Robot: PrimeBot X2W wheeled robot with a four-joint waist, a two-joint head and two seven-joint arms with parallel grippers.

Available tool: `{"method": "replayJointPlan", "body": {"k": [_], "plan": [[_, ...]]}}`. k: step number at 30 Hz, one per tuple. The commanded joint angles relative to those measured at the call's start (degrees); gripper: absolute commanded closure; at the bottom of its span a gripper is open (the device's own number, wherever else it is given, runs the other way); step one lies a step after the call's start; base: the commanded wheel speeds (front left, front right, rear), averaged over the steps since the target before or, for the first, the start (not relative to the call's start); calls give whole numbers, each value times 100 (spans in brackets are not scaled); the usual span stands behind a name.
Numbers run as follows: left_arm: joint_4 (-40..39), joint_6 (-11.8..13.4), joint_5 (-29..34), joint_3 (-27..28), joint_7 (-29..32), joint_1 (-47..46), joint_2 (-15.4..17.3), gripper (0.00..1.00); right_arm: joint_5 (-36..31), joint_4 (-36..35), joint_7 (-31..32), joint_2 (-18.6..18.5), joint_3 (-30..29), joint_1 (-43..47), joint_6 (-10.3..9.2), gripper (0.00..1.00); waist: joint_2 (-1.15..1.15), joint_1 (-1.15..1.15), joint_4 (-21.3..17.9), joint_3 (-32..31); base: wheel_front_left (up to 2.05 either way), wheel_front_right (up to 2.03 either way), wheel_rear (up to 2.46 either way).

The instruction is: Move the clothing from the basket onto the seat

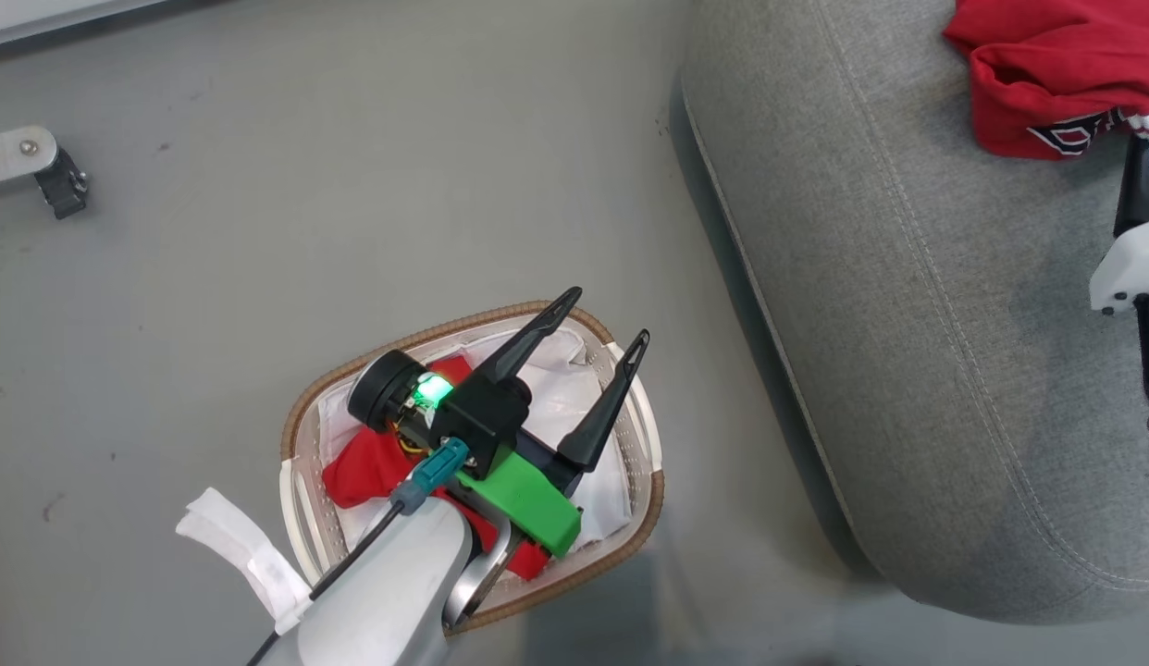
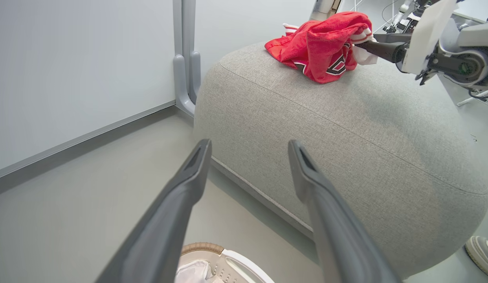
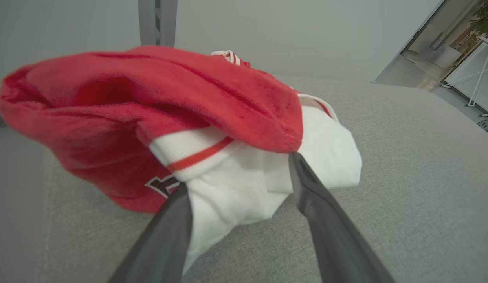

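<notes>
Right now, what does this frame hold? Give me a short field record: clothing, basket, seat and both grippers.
on seat: red jersey, crumpled on the grey seat, lettering showing
in basket: second red garment inside the basket, which is on the floor beside the seat
left gripper: open, over the basket
right gripper: open, jersey's white fabric between its fingers
task: unfinished

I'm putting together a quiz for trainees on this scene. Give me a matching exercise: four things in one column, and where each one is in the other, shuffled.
1 lettered jersey
2 basket
3 left gripper
4 right gripper

A on the floor
B open, over the basket
C lying on the seat
D at the jersey's white edge

Pairs: 1-C, 2-A, 3-B, 4-D
</notes>
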Motion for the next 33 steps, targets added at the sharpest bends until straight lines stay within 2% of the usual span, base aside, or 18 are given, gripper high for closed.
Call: {"method": "replayJointPlan", "body": {"k": [1,11,20,33], "plan": [[23,-17,-46,89,-5,98,-21,0,28,-103,-28,20,39,230,-8,0,0,-1,-37,-205,0,0,0],[118,-17,-99,687,-5,456,-172,0,377,-657,-29,145,307,1334,-8,0,0,-1,228,-1101,0,0,0],[5,-8,140,1625,-5,1110,-296,0,412,-1443,-28,352,701,1748,-8,0,0,-1,483,-1806,0,0,0],[-329,117,473,2989,-5,2378,-486,0,423,-2366,-29,1032,1208,2909,-8,0,0,-1,916,-2594,0,0,0]]}}
